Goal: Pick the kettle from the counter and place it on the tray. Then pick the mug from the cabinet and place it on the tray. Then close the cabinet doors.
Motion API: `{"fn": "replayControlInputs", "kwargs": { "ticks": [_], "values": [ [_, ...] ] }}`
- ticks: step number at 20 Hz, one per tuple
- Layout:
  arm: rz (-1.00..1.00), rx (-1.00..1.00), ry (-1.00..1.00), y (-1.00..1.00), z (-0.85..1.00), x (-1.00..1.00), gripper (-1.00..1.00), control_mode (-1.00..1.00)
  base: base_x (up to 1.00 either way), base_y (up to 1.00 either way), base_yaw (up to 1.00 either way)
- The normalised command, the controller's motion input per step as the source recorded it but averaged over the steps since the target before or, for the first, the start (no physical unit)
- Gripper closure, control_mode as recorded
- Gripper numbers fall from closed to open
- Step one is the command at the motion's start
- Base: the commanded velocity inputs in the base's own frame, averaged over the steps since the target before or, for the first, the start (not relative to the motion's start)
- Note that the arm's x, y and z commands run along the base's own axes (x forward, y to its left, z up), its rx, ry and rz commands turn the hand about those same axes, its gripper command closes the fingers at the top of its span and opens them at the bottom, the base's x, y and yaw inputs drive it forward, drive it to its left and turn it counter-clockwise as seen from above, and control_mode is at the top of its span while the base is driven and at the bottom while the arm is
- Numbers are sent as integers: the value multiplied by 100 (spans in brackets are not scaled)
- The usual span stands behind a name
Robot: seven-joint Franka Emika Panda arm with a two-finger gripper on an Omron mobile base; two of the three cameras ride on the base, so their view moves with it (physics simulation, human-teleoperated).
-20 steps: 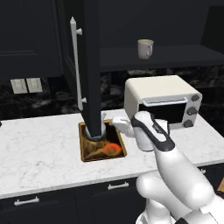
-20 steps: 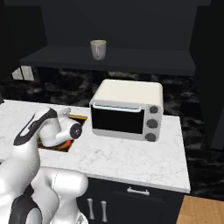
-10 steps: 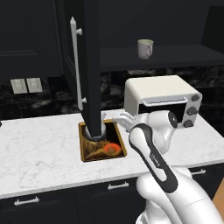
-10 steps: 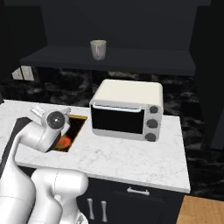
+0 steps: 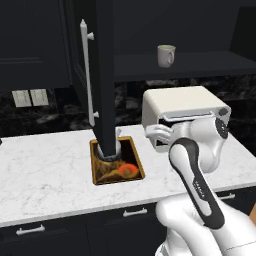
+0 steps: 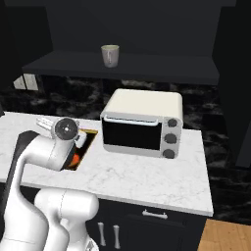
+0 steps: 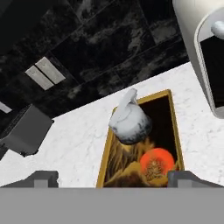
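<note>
From the left base view, the open tall plain black cabinet door (image 5: 102, 75) with its long vertical silver bar handle (image 5: 87, 75) hangs in front of the flat golden-rimmed tray (image 5: 117, 161), hiding the tray's far end and all but a grey sliver of the squat glossy white-grey kettle (image 5: 111, 151). The hand view shows that kettle (image 7: 129, 120) plainly, standing on the tray's (image 7: 174, 131) far end, spout pointing away, just beyond the orange-red blob in the dark painted picture.

In the right base view the robot's own white wrist covers most of the tray (image 6: 84, 147), leaving one brown corner.

The end effector (image 7: 113, 177) hangs above the near end of the tray, its dark fingertips (image 7: 43, 176) spread wide apart and holding nothing.

The small cream mug (image 6: 110, 55) stands upright on the dark shelf of the black upper cabinet (image 6: 122, 66), well apart from everything else, with bare shelf on both sides.

The veined white marble counter (image 5: 45, 172) lies bare to the left of the tray as far as a dark grey box. On the right, the boxy cream toaster oven (image 6: 142, 122) stands near the tray's edge.
</note>
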Motion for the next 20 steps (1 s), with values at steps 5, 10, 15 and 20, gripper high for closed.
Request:
{"fn": "replayControlInputs", "kwargs": {
  "ticks": [5,10,15,20],
  "values": [
    [0,-43,-4,-28,100,-31,-100,-100,0,0,0],
    [1,-14,0,-63,39,-14,-100,-100,0,0,0],
    [1,0,-5,-51,20,0,-100,-100,0,0,0],
    [0,-4,-7,-19,73,38,-100,-100,0,0,0]
  ]
}}
